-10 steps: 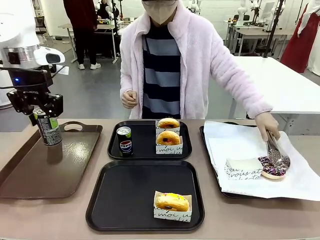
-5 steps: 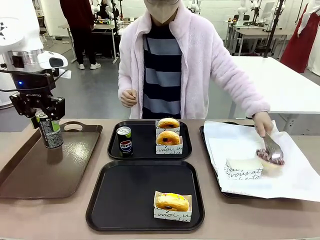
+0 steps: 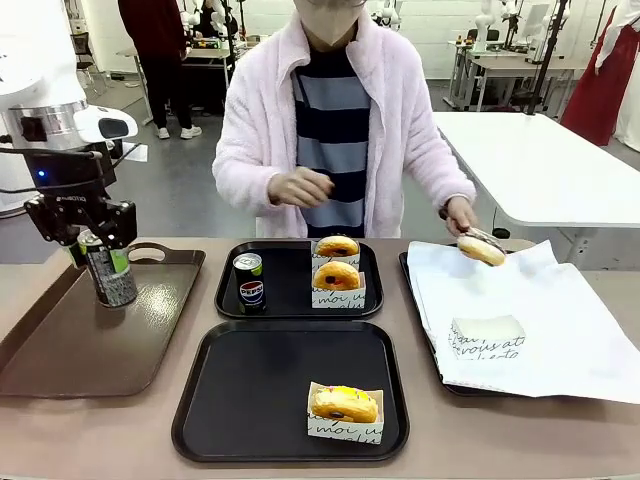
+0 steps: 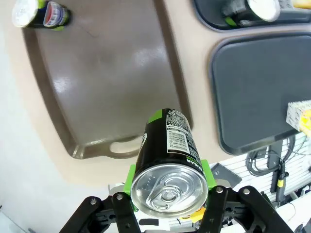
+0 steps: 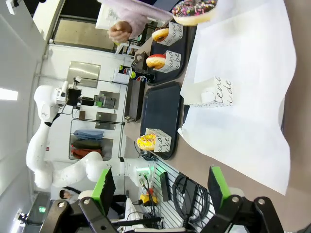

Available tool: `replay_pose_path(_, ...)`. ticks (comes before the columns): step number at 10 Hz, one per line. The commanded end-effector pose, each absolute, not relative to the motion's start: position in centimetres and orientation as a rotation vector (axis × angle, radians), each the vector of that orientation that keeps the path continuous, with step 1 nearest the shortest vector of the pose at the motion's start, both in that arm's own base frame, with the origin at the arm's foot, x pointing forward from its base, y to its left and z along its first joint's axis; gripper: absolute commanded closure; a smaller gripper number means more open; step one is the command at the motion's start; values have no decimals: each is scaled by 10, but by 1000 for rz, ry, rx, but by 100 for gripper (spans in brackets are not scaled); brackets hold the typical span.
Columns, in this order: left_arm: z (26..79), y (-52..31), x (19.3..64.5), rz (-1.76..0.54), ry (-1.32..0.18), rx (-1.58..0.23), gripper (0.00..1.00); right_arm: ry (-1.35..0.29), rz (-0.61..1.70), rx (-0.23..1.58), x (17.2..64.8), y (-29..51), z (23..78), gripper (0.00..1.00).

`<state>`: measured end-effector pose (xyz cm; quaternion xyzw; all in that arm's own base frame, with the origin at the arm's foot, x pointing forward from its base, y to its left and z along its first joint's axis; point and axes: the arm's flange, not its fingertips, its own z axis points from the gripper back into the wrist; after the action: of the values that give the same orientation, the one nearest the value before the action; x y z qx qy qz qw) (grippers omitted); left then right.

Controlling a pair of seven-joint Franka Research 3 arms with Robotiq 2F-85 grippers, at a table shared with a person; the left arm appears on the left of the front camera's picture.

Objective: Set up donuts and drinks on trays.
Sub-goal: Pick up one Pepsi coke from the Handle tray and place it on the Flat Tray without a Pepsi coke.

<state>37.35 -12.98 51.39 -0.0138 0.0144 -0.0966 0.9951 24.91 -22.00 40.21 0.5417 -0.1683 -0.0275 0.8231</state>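
Observation:
My left gripper point(image 3: 100, 243) is shut on a black drink can with green accents point(image 3: 111, 277), held upright over the brown tray point(image 3: 60, 345). From the left wrist, the green pads point(image 4: 130, 177) clamp that can point(image 4: 167, 160) just below its silver top. The far black tray point(image 3: 295, 300) holds a Pepsi can point(image 3: 249, 281) and two donuts point(image 3: 337, 275) in paper holders. A yellow-glazed donut point(image 3: 344, 403) sits on the near black tray point(image 3: 250, 390). The person's tongs hold a chocolate-sprinkle donut point(image 5: 194, 9) above the paper. My right gripper point(image 5: 163, 187) is open and holds nothing.
Another can point(image 4: 41, 12) lies far back on the brown tray. At the right, a tray lined with white paper point(image 3: 540, 330) carries an empty paper holder point(image 3: 487, 336). The person stands at the far side, one hand point(image 3: 298, 187) raised at chest height.
The person has lifted the sprinkle donut off the paper with tongs, up toward the far edge. My left gripper has moved slightly right with the can.

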Motion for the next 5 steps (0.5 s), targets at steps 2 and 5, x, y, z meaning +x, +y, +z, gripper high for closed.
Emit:
replay_pose_path(2,510,-156,331,-290,29,-59,43,-369,-56,1161,249,-221,402,0)
replay_pose_path(5,506,-182,293,-388,26,-61,43,-369,-56,1161,249,-221,402,0)
